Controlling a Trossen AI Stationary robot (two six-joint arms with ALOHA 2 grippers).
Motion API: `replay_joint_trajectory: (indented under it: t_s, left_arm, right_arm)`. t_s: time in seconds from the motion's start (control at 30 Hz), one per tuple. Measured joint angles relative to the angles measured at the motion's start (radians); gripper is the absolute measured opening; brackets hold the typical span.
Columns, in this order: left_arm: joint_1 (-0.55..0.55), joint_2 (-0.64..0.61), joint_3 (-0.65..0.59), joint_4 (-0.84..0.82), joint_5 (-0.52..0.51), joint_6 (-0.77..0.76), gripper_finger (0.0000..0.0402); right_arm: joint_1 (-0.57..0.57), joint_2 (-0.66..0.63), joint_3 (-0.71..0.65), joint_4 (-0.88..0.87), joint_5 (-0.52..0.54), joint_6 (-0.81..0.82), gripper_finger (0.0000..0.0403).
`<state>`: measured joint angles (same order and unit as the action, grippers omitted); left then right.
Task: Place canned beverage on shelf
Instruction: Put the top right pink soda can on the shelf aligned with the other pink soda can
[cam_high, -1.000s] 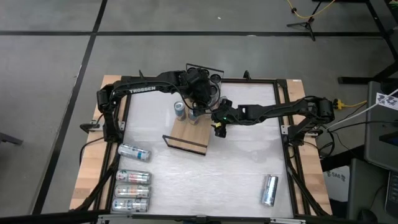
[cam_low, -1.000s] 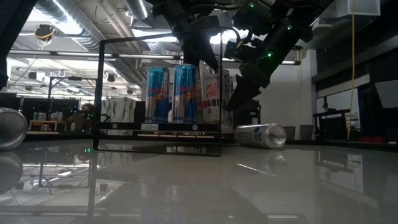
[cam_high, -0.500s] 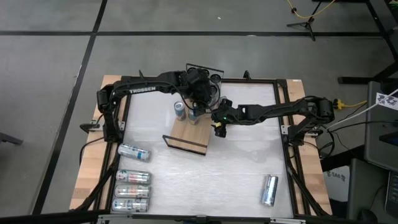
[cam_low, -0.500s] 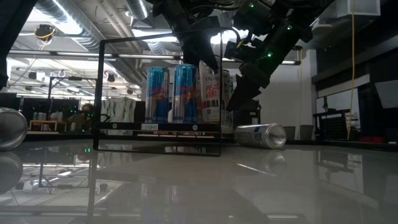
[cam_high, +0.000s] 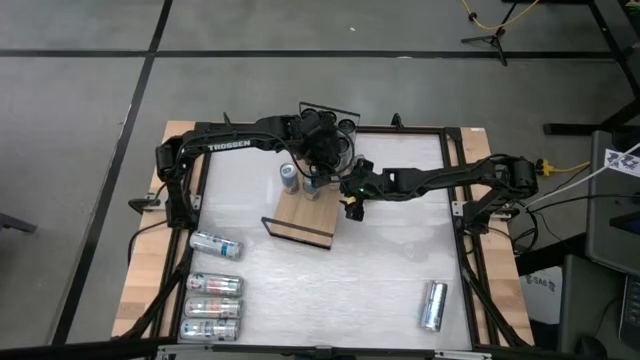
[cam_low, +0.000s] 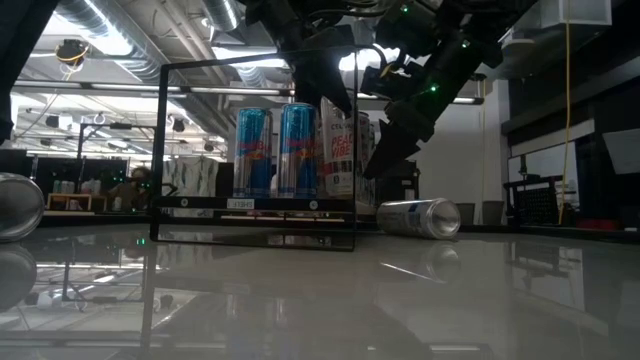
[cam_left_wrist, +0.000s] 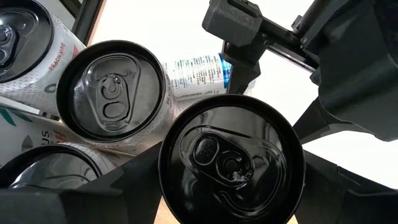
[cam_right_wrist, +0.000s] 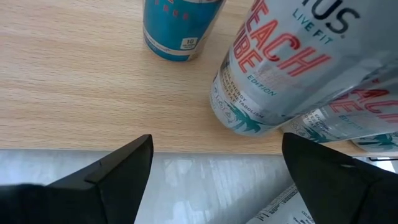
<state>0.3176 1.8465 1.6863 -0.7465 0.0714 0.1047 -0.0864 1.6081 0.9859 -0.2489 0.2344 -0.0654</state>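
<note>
Nothing has moved since the earlier frames; both arms stay over the shelf (cam_high: 302, 212).
Left claw (cam_high: 316, 172) grips a black-topped can (cam_left_wrist: 231, 163) from above among upright cans on the wooden shelf at the tabletop's (cam_high: 370, 270) middle. Just right, the right claw (cam_high: 351, 205) hangs with fingers (cam_right_wrist: 102, 180) spread wide and empty at the shelf's edge, beside a white can (cam_right_wrist: 283, 68).

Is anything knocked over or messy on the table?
Some cans lie on their sides: one alone near the table's front right, and four at the front left. They look like cans waiting their turn. The cans on the shelf stand upright. No spill or damage shows.
</note>
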Motion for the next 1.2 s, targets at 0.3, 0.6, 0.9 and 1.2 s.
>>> replay_joint_trajectory:
  t_s: [0.3, 0.6, 0.9, 1.2]
  left_arm:
    - [0.000, 0.000, 0.000, 0.000, 0.000, -0.016, 0.0273]
    - [0.000, 0.000, 0.000, 0.000, -0.004, -0.020, 0.0273]
    - [0.000, 0.000, 0.000, -0.001, -0.011, -0.045, 0.0273]
    - [0.000, 0.000, 0.000, -0.001, -0.011, -0.046, 0.0278]
  right_arm:
    - [0.001, 0.000, 0.000, 0.000, 0.000, 0.000, 0.0351]
    - [0.001, 0.000, 0.000, 0.000, 0.000, 0.000, 0.0351]
    - [0.001, 0.000, 0.000, 0.000, 0.000, 0.000, 0.0351]
    - [0.001, 0.000, 0.000, 0.000, 0.000, 0.000, 0.0351]
